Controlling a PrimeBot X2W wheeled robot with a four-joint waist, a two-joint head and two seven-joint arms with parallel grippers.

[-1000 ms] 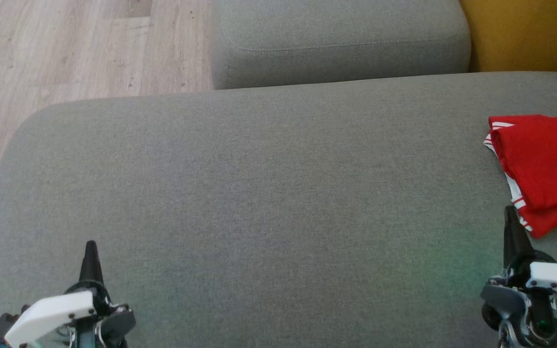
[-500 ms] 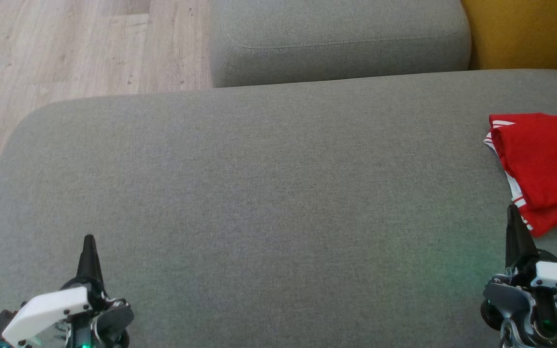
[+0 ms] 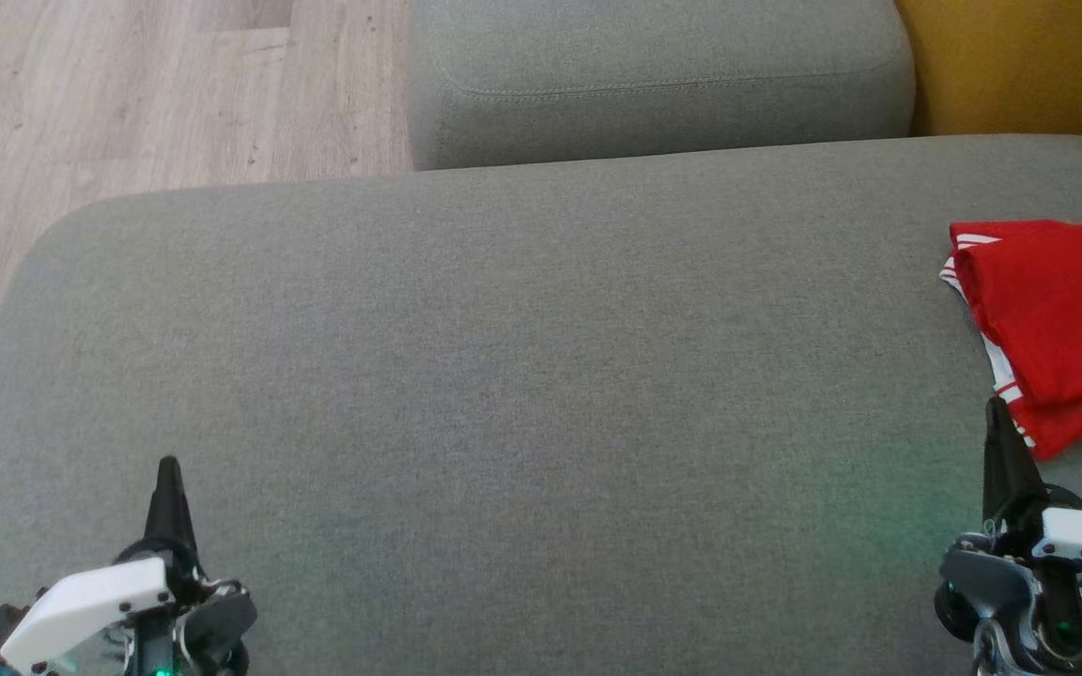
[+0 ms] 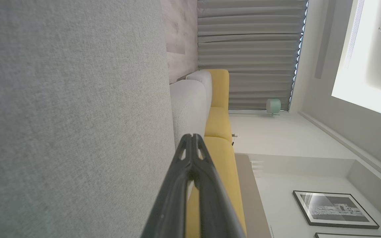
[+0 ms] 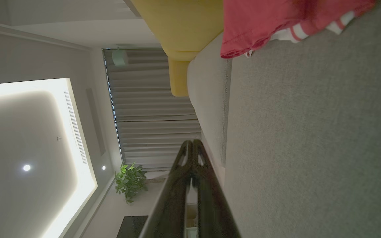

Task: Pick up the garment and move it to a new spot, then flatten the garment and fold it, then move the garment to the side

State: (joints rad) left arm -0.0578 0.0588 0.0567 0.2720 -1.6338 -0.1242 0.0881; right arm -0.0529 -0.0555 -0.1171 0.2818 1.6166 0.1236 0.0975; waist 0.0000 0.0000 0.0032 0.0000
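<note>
- You have the garment (image 3: 1058,329) at the far right of the head view. It is red with white striped trim and lies in stacked layers on the grey sofa cushion (image 3: 503,376). Part of it runs off the frame edge.
- Your left claw (image 3: 168,474) sits at lower left with its fingers pressed together and nothing between them. Its own wrist view confirms that the tips meet.
- Your right claw (image 3: 996,418) sits at lower right, likewise closed and empty. Its tip is just beside the garment's lower corner; contact with the cloth cannot be determined.
- Both claws point up the frame, well apart, with the broad middle of the cushion between them. Judgement: this is a parked posture, not a working one.
- Judgement: the layered lie of the garment and its place at the side suggest the folding and the final move are done, or nearly so.
- Risk: with the right claw this close, any forward reach could snag the hem and spoil the fold.
</note>
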